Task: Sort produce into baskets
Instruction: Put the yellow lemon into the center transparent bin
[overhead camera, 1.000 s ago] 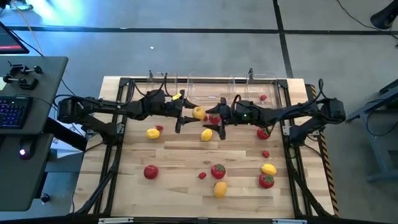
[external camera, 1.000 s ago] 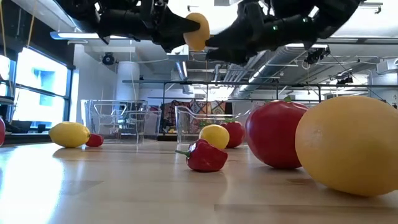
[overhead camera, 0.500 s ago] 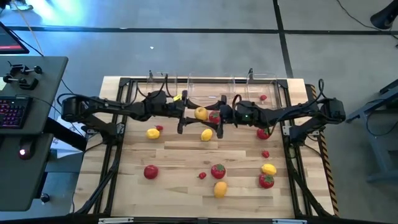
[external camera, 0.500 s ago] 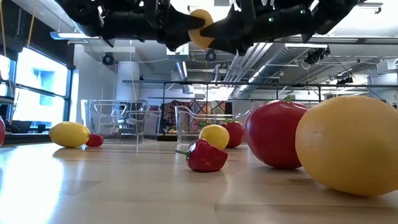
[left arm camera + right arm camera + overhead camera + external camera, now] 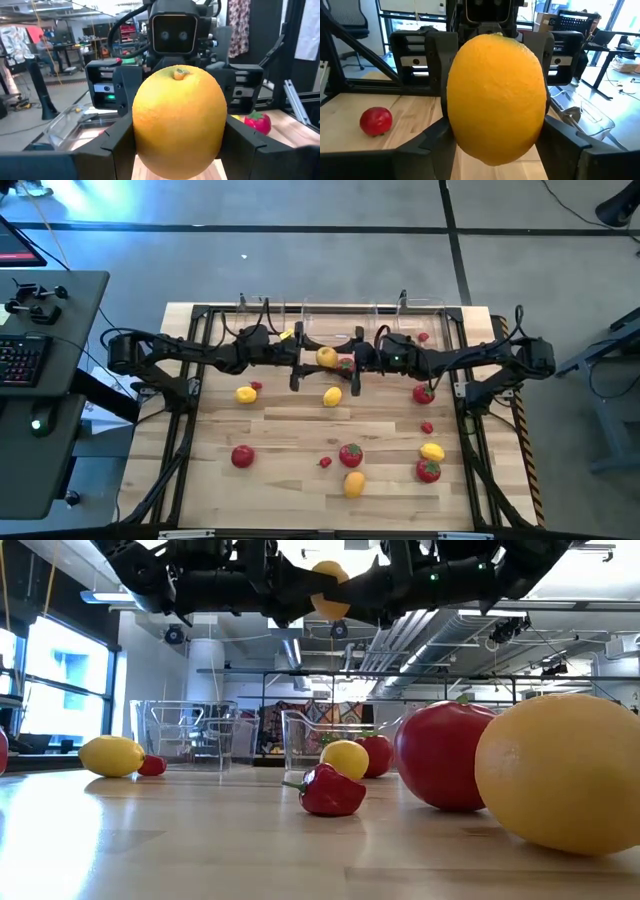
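Seen from above, left to right across the wooden worktop [image 5: 285, 430]:

Far left, a yellow lemon [image 5: 245, 393] with a tiny red berry [image 5: 257, 386] just beside it; nearer the front edge, a lone red tomato [image 5: 242, 456].

Reaching in from the left, the left pincer [image 5: 316, 361], raised above the worktop and pinching the yellow-orange citrus [image 5: 326, 358] by its sides. Meeting it head-on from the right, the right pincer [image 5: 338, 362], its fingers [image 5: 432, 145] pressed against the flanks of that same citrus. Held in mid-air between the two, in front of the middle one of the three clear baskets [image 5: 335, 315] lined up along the back edge.

Below that meeting point, a second lemon [image 5: 332, 395] on the wood and a half-hidden tomato [image 5: 346, 367] under the arms. Towards the front, a small red piece [image 5: 325, 462], a green-topped tomato [image 5: 350, 454] and an orange oval [image 5: 354, 483] close together.

To the right, another tomato [image 5: 423, 393] beside the right arm, a loose berry [image 5: 427, 427] in front of it, then a yellow oval [image 5: 432, 451] touching a front tomato [image 5: 428, 471]. Inside the right-hand basket, one red fruit [image 5: 424, 337].
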`<state>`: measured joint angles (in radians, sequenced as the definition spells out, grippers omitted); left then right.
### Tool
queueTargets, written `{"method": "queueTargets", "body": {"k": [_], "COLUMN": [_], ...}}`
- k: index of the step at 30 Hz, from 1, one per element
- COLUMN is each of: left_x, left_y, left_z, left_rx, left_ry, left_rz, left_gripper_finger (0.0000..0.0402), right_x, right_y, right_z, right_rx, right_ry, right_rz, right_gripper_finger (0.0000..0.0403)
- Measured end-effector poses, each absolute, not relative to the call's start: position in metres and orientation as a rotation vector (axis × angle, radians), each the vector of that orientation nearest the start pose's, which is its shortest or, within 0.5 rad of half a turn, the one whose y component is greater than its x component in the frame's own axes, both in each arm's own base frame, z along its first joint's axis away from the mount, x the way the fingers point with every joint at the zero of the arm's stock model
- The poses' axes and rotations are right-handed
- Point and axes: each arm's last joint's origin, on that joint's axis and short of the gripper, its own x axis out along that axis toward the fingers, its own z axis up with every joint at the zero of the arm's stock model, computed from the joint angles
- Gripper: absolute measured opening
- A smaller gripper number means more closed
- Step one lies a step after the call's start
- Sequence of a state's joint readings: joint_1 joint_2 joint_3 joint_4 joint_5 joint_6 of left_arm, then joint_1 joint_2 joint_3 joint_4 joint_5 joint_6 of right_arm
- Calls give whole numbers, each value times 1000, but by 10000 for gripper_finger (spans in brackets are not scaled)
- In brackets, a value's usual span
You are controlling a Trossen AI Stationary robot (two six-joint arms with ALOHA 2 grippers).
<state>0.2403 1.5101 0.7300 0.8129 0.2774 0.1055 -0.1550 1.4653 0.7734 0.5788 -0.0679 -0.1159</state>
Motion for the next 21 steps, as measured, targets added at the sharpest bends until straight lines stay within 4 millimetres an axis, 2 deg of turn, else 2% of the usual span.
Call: {"method": "queueTargets", "body": {"k": [4, 12, 21], "left_x": [309, 308, 292], "left_y": [70, 71, 67], "left_z": [240, 242, 260], "left_rx": [112, 118, 284], "left_ry": [-24, -22, 54], "left_rz": [-6, 81, 234], "left_gripper_finger": [209, 264, 273], "right_x": [311, 309, 308], "right_y": [-52, -62, -67], "right_z": [244, 244, 239], "right_rx": [-100, -84, -86], "right_ry": [122, 133, 179], "right_rz": [-81, -120, -204], "right_gripper_finger": [218, 218, 218]}}
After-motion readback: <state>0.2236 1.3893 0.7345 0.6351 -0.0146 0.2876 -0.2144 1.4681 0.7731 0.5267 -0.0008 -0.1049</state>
